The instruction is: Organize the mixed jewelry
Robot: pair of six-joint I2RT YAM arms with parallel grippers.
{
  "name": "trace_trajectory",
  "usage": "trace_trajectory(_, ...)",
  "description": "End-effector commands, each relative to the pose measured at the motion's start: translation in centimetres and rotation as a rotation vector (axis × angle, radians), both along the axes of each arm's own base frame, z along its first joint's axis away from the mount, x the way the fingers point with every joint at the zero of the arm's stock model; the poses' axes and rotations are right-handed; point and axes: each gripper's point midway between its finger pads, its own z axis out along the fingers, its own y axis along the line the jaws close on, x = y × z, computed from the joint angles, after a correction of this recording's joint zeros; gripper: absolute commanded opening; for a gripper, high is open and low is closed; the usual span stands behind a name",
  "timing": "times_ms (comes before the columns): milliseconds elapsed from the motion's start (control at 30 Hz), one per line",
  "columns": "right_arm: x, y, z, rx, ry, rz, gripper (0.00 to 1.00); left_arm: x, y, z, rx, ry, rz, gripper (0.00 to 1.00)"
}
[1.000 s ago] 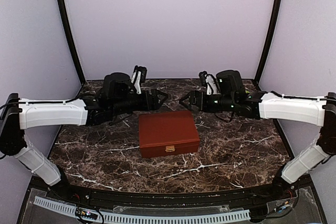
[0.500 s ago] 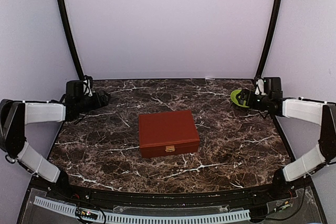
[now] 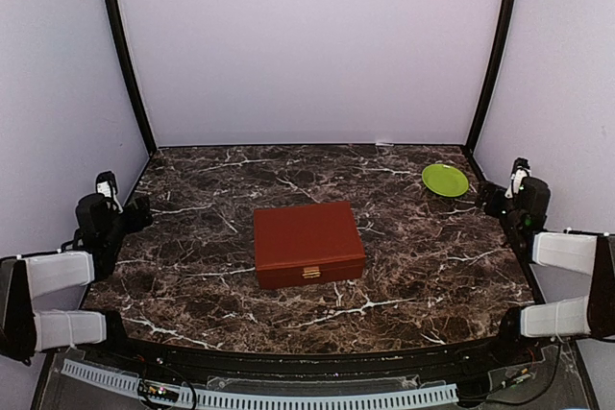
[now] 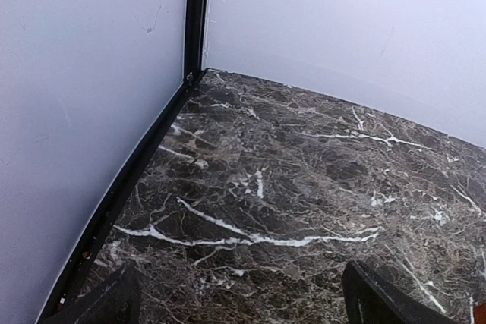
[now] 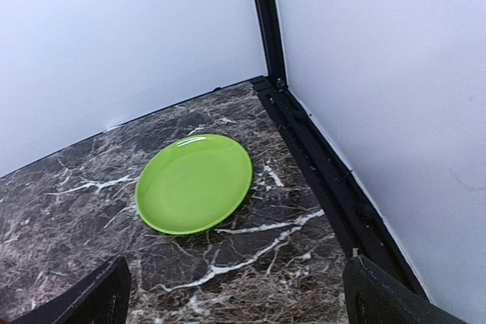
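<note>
A red-brown wooden box [image 3: 308, 243] with a brass clasp sits shut in the middle of the marble table. No jewelry shows in any view. My left gripper [image 3: 137, 210] is pulled back at the table's left edge, open and empty, far from the box; its fingertips [image 4: 373, 299] stand wide apart over bare marble. My right gripper [image 3: 488, 196] is pulled back at the right edge, open and empty, its fingertips [image 5: 383, 297] wide apart just short of a green plate [image 5: 194, 182].
The empty green plate [image 3: 445, 180] lies at the back right corner. Pale walls with black corner posts [image 3: 123, 53] close the table [image 3: 404, 276] on three sides. A black rim runs along the left wall [image 4: 121, 195] and the right wall [image 5: 334, 180].
Both arms have drawn back from above the box to the table's side edges. The plate, hidden before by the right arm, now shows. The box has not moved.
</note>
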Motion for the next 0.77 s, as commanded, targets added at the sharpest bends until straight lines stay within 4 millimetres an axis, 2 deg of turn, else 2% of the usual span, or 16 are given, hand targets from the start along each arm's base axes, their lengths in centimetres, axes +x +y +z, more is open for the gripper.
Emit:
trace_trajectory(0, -0.3, -1.9, 2.2, -0.102, -0.162, -0.094, 0.99, 1.4, 0.6, 2.5, 0.099, -0.136, 0.014, 0.95)
trace_trajectory(100, -0.7, -1.8, 1.5, -0.112, -0.208, -0.091, 0.98, 2.7, 0.1, 1.3, 0.108, -0.113, -0.028, 0.95)
trace_trajectory(200, -1.1, -1.7, 0.8, -0.118, -0.237, -0.089, 0.98, 3.2, -0.1, 0.3, 0.122, -0.113, -0.047, 0.95)
trace_trajectory(533, -1.2, -1.7, 1.3, -0.160, -0.283, -0.099, 0.98, 4.0, -2.1, 0.0, 0.123, -0.139, -0.165, 0.96)
trace_trajectory(667, -1.0, -1.5, 1.2, -0.165, -0.277, -0.098, 0.98, 4.1, -2.1, -0.1, 0.126, -0.137, -0.160, 0.96)
trace_trajectory(733, -0.8, -1.3, 1.1, -0.166, -0.280, -0.091, 0.98, 4.3, -1.4, -0.1, 0.125, -0.129, -0.119, 0.97)
